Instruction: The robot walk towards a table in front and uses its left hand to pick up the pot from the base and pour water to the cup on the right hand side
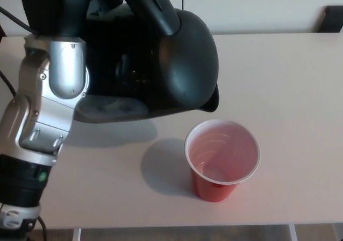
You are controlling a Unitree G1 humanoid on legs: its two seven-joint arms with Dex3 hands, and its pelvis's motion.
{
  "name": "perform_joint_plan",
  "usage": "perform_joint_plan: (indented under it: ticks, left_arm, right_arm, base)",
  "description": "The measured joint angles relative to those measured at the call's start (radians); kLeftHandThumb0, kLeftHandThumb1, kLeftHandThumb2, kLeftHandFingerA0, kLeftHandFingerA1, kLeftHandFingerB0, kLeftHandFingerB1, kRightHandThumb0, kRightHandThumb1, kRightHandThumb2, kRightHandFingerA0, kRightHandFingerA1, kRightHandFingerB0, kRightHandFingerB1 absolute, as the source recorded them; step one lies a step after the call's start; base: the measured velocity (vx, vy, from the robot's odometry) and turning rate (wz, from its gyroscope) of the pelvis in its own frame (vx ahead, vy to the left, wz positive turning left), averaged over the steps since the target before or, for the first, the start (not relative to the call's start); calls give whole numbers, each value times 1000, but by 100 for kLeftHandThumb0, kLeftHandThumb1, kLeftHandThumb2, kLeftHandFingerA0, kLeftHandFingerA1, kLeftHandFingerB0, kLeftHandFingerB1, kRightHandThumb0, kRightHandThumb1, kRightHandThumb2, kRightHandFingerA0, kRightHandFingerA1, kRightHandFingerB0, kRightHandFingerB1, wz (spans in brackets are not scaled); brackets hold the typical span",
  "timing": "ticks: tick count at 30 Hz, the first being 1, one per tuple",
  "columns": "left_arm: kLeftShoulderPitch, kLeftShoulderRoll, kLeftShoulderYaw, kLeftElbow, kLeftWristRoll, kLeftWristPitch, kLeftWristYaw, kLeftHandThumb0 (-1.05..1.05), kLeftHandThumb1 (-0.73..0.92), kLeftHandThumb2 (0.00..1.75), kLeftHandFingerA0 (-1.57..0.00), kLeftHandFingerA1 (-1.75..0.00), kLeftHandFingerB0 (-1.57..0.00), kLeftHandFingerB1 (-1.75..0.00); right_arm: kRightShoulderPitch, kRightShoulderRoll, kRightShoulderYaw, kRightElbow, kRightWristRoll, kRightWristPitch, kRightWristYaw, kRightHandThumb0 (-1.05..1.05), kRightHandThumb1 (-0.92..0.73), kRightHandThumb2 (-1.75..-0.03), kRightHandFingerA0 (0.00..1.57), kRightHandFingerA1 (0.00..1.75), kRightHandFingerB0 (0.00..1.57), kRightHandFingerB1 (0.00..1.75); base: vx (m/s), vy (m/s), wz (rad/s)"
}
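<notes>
The white table [300, 91] fills most of what I see, running off both sides of the frame. Over its left half hangs the black pot [182, 64], tilted on its side, lifted clear of the surface with its shadow on the tabletop below — its spout [211, 99] points down and to the right, just up and left of the cup's rim, not yet over the opening. My left arm [48, 102] comes up from the lower left, silver wrist housing in front, and my left hand [115, 5] is up at the pot's handle at the top edge. The red cup [222, 160] stands upright near the table's front edge, white inside, apart from the pot.

To pour well, I judge the spout has to travel a little right and toward me so it sits above the mouth before I tip further — slowly, since the cup looks light and a bump from the pot's belly could knock it over.

Much is hidden. My own fingers are mostly behind the forearm and cut by the frame (black on black besides), so I cannot tell how they sit on the handle. My right hand is not showing. The base is out of sight, and I can see no stream or water level.
</notes>
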Motion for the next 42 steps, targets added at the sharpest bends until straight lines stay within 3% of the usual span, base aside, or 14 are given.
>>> perform_joint_plan:
  ticks: [11,19,20,23,24,26,27,31,32,33,37,39,42]
  left_arm:
    - [-14,64,-15,0,69,-96,21,-16,58,56,-87,-175,-61,-174]
    - [-14,120,-71,-44,144,-182,30,-10,51,58,-94,-173,-70,-164]
    - [-10,122,-81,-53,155,-191,30,-9,49,59,-96,-170,-78,-154]
    - [6,131,-109,-83,197,-211,30,-10,46,59,-98,-169,-81,-151]
    - [11,137,-119,-94,217,-216,31,-11,45,60,-99,-167,-89,-138]
    - [16,143,-134,-104,249,-224,34,-11,45,60,-99,-167,-89,-138]
    - [17,144,-139,-106,264,-228,37,-13,44,61,-101,-166,-95,-128]
    - [18,142,-148,-113,306,-232,54,-12,45,61,-101,-168,-94,-128]
    - [18,141,-148,-115,311,-232,55,-12,44,61,-101,-167,-96,-122]
    - [18,141,-148,-116,316,-233,57,-11,43,61,-103,-164,-101,-107]
    - [15,143,-149,-119,337,-243,65,-11,43,61,-103,-164,-101,-107]
    - [13,144,-149,-119,347,-247,70,-17,44,58,-100,-169,-98,-131]
    - [-2,154,-159,-110,392,-249,95,-17,44,58,-100,-170,-98,-131]
  right_arm:
    - [-23,-1,-4,13,0,0,-1,-30,-59,-57,45,44,32,35]
    - [-31,-1,-1,22,-1,-1,3,-30,-59,-57,43,44,33,36]
    - [-33,-1,-1,26,-1,-1,4,-30,-58,-57,44,44,33,36]
    - [-34,-1,-2,29,-1,-1,5,-31,-57,-57,44,43,35,36]
    - [-34,-2,-2,29,-1,-1,4,-29,-58,-57,41,43,32,36]
    - [-37,-2,-2,29,-1,-1,4,-29,-58,-57,41,43,32,36]
    - [-39,-2,-2,30,-1,-1,4,-29,-59,-57,46,45,33,36]
    - [-42,-2,-5,26,0,1,2,-29,-58,-57,48,44,34,36]
    - [-42,-2,-5,26,0,3,-1,-27,-58,-58,47,45,34,36]
    - [-43,-2,-6,25,0,4,-2,-28,-59,-58,47,45,33,36]
    - [-46,-1,-7,25,0,6,-7,-28,-59,-58,47,45,33,36]
    - [-46,-1,-7,25,0,6,-8,-31,-59,-58,47,44,33,36]
    - [-46,-2,-3,26,-1,6,-8,-31,-59,-58,46,44,32,36]
  base:
    - [0,0,0]
    - [0,0,0]
    - [0,0,0]
    - [0,0,0]
    - [0,0,0]
    - [0,0,0]
    - [0,0,0]
    - [0,0,0]
    - [0,0,0]
    - [0,0,0]
    - [0,0,0]
    - [0,0,0]
    - [0,0,0]
